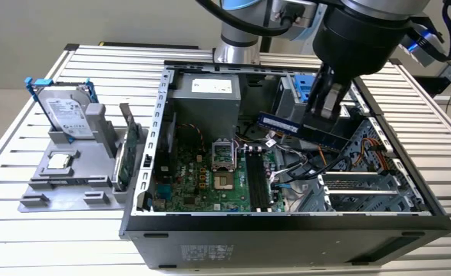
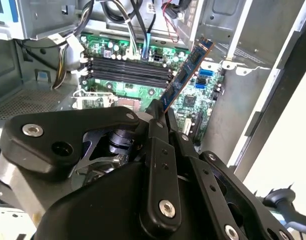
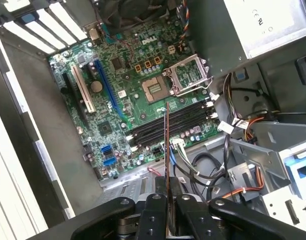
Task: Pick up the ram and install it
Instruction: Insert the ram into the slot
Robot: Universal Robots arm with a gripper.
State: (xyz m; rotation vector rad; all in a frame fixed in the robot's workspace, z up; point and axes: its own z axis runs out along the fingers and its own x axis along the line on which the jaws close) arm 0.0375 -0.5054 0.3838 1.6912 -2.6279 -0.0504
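One ram [image 1: 281, 122] clenched in gripper [image 1: 321, 123], over open computer case [image 1: 287, 230]; four memory slots [image 1: 258, 178] below, cables [image 1: 306, 167] beside.

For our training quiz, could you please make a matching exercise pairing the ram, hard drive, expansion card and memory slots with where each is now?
1 ram
2 hard drive
3 green expansion card
4 memory slots

A empty, on the motherboard
B upright in a blue bracket
C held by the gripper above the open case
D on edge beside the case's outer wall

Pairs: 1-C, 2-B, 3-D, 4-A
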